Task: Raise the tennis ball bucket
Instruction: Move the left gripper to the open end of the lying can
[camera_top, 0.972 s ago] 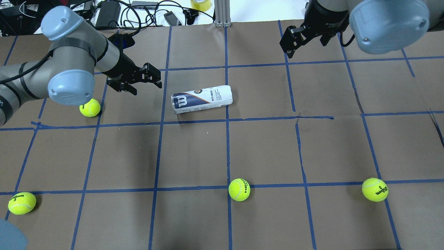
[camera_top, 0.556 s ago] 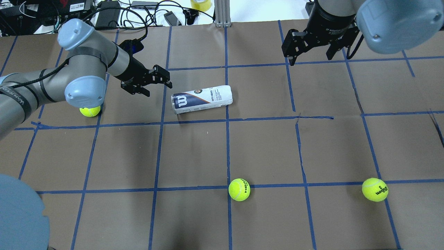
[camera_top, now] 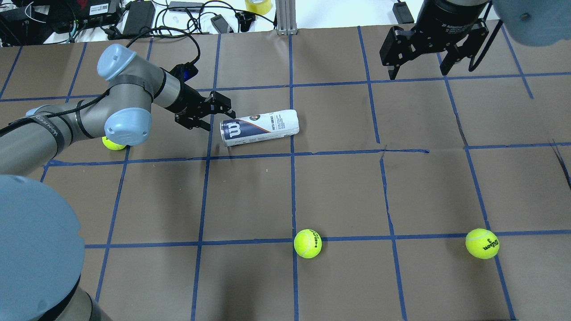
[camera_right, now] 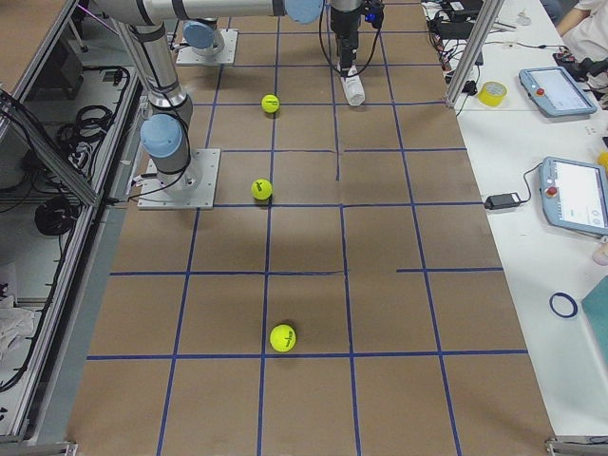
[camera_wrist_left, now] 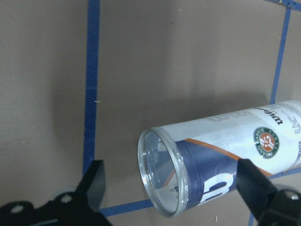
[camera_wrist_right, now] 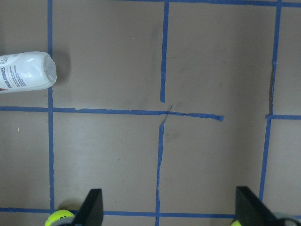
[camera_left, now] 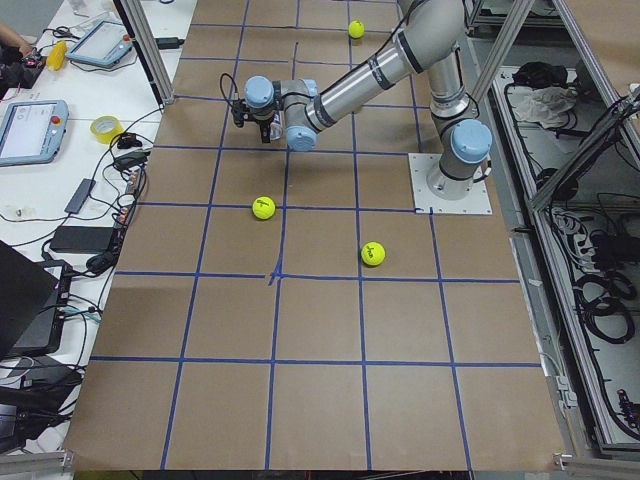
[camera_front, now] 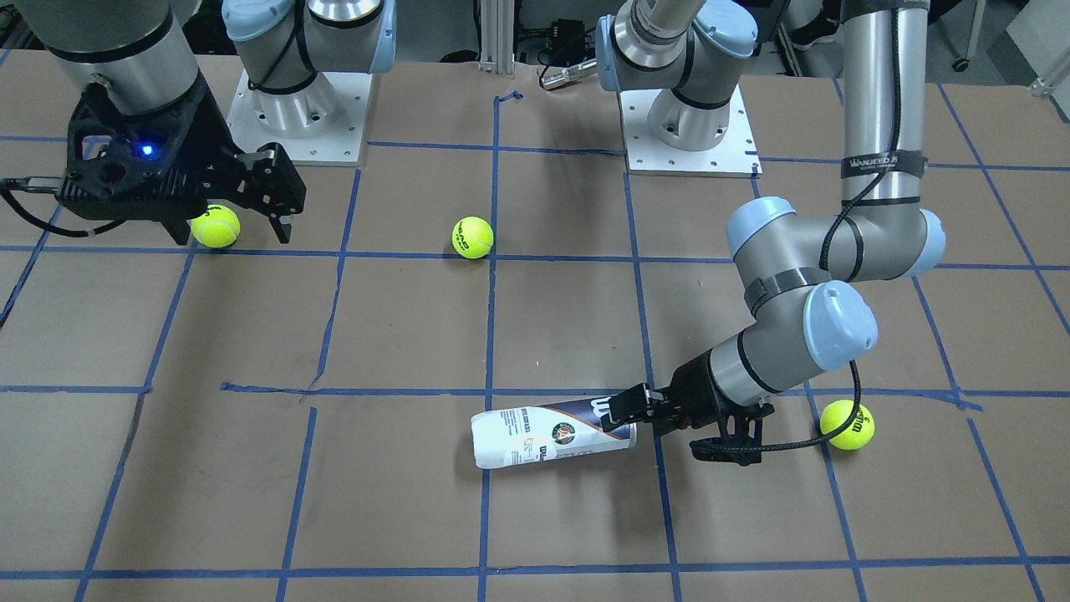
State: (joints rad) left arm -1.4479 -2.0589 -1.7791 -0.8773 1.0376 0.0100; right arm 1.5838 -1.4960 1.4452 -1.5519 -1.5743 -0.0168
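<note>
The tennis ball bucket (camera_top: 260,127) lies on its side on the brown table, with its white and navy label up. Its open silver-rimmed end points toward my left gripper. It also shows in the front view (camera_front: 552,432) and the left wrist view (camera_wrist_left: 221,160). My left gripper (camera_top: 219,117) is open and low, right at that open end. In the left wrist view (camera_wrist_left: 170,169) the rim sits between the two fingers, which are not closed on it. My right gripper (camera_top: 419,71) is open and empty, high over the far right. Its wrist view shows the can's closed end (camera_wrist_right: 26,70).
Five tennis balls lie loose, among them one at near centre (camera_top: 308,243), one at near right (camera_top: 482,243), one half hidden under my left elbow (camera_top: 113,143). Cables and electronics (camera_top: 142,18) and an aluminium post (camera_top: 285,18) line the far edge.
My left gripper has moved right and down to the can's open end. My right gripper has shifted right along the far edge. The can has not moved.
</note>
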